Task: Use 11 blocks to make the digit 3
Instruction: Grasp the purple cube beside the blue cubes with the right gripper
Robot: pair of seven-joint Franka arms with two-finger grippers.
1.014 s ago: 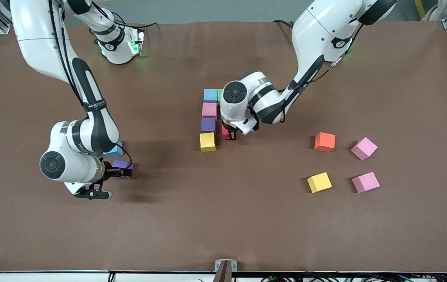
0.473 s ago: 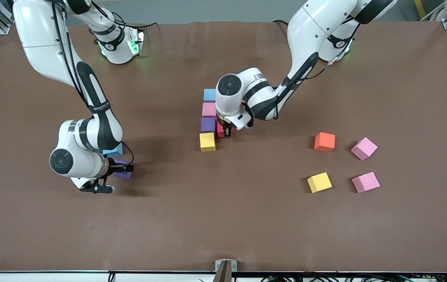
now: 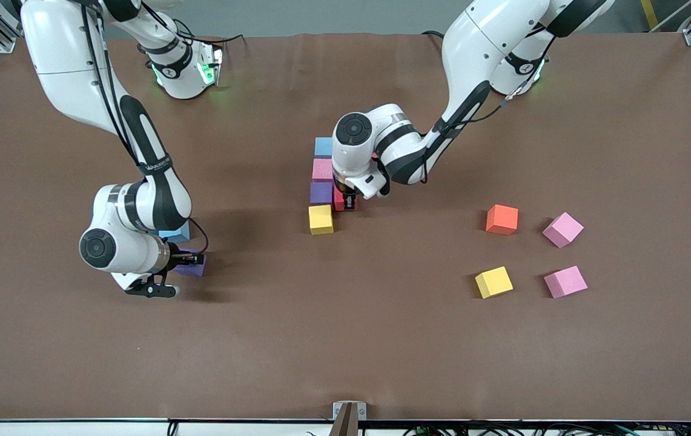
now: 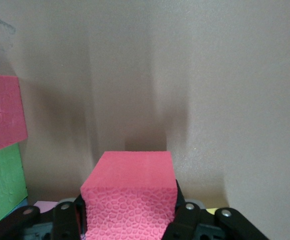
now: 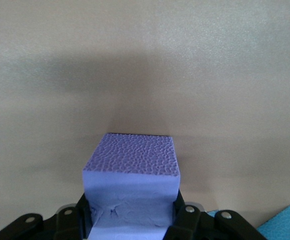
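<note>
Both claws grip blocks on the brown desk point(image 3: 345, 339).

The left claw point(image 3: 349, 201) is clamped on a red block point(image 3: 340, 200), low at the desk and pressed beside the purple block point(image 3: 321, 192) of a column at mid-desk: blue point(image 3: 323, 146), pink point(image 3: 323, 170), purple, then yellow point(image 3: 320, 219) nearest the front camera. In the left wrist view the red block point(image 4: 130, 197) sits between the fingers point(image 4: 67, 220), with a green block point(image 4: 4, 187) and another red one point(image 4: 4, 112) at the edge. The right claw point(image 3: 195, 260) is closed on a second purple block point(image 3: 194, 269) low toward the right arm's end, a light blue block point(image 3: 174, 234) just beside it. Toward the left arm's end lie loose orange point(image 3: 501, 219), yellow point(image 3: 493, 282) and two pink blocks point(image 3: 562, 229) point(image 3: 565, 282).
</note>
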